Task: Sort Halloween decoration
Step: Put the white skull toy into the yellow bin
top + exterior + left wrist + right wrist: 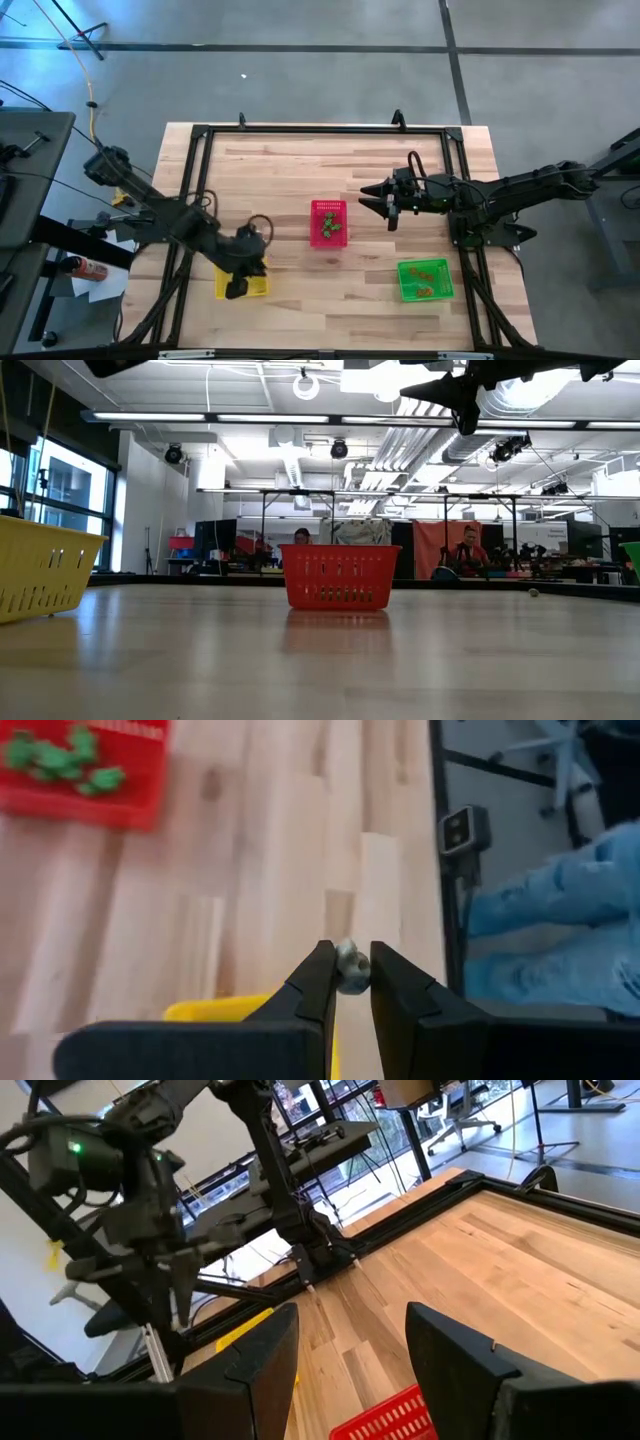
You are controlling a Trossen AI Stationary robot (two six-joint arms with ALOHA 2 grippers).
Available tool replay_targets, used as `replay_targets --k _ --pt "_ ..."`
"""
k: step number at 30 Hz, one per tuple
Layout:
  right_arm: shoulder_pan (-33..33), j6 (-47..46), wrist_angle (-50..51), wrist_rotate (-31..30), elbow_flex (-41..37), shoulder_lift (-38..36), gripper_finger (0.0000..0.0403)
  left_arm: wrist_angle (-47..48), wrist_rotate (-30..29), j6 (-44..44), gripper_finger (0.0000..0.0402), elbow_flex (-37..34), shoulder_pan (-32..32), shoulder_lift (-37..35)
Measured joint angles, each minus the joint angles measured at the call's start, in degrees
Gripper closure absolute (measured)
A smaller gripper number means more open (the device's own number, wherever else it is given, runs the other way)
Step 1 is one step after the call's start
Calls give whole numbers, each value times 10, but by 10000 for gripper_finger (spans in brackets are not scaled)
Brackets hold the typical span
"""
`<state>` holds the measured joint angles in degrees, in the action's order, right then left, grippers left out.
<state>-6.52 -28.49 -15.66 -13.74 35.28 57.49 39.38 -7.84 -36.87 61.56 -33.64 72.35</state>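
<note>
left gripper (348, 970) clamped on a pale trinket (349, 966) over yellow basket (256, 286) at 7 o'clock | right gripper (374, 196) fingers apart, 2 o'clock

Three baskets on the table (300, 170): one at centre (328, 222) holding trinkets (331, 228), one at the front left corner (243, 283), one front right (425, 279) with trinkets inside (428, 281). Left pincer (345, 978) sits over the front-left basket, a small trinket (349, 966) nipped between its fingers. Right pincer (378, 197) hangs above the table, just right of and behind the centre basket.
</note>
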Motion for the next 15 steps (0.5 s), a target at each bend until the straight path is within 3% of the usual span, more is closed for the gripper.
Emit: replay_targets --k 7,15 --pt "0 0 0 0 0 0 221 80 -44 -43 371 0 -33 -19" --pt "0 0 3 0 0 0 221 62 -45 -120 371 -65 -74 -8"
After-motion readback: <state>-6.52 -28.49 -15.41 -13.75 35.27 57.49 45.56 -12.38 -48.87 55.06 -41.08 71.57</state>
